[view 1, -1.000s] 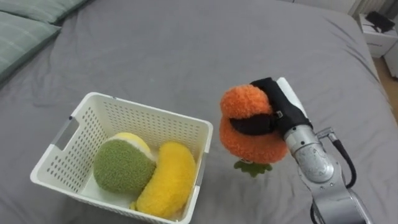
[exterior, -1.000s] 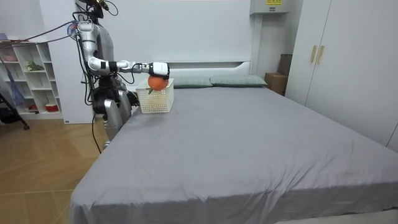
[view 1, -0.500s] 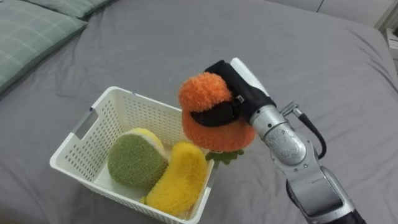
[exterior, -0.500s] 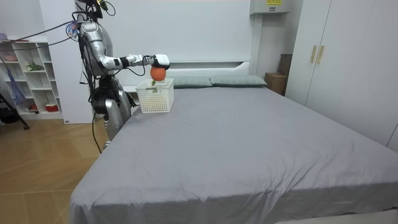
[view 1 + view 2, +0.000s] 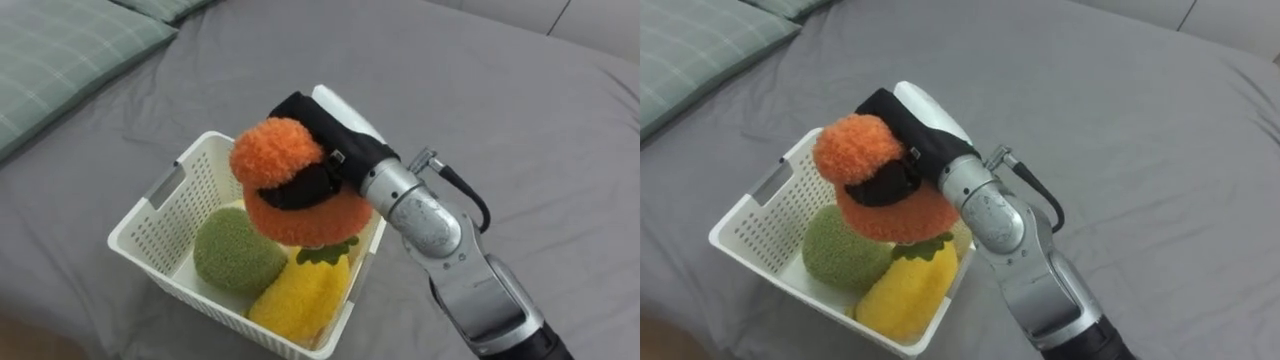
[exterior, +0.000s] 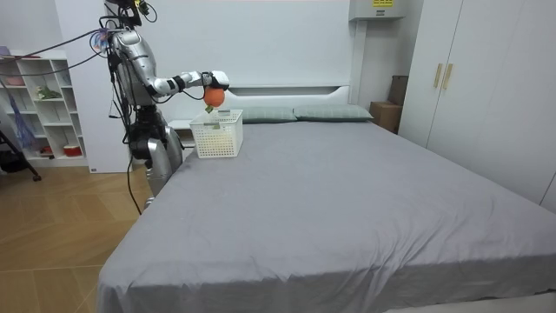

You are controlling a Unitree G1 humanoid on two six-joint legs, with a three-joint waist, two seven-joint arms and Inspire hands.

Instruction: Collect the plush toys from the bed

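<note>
My right hand [image 5: 322, 152] [image 5: 902, 135] is shut on a fuzzy orange plush toy [image 5: 290, 185] [image 5: 875, 180] with green leaves hanging beneath it. It holds the toy in the air right over the white slatted basket [image 5: 165, 198] [image 5: 758, 205] on the grey bed. Inside the basket lie a green plush toy [image 5: 232, 252] [image 5: 840, 252] and a yellow plush toy [image 5: 305, 292] [image 5: 902, 288]. In the room view I stand at the bed's corner with the right arm stretched over the basket [image 6: 216, 136] and the orange toy [image 6: 213, 97] above it.
A pale green checked pillow [image 5: 70, 50] lies at the upper left of the bed. Grey bedsheet [image 5: 520, 130] spreads wide to the right of the basket. In the room view a white shelf unit [image 6: 39, 104] stands behind me and wardrobes [image 6: 473, 78] line the room view's right.
My right hand has carried the orange toy leftward and up, from beside the basket's right edge to directly above it. The camera view has shifted as well.
</note>
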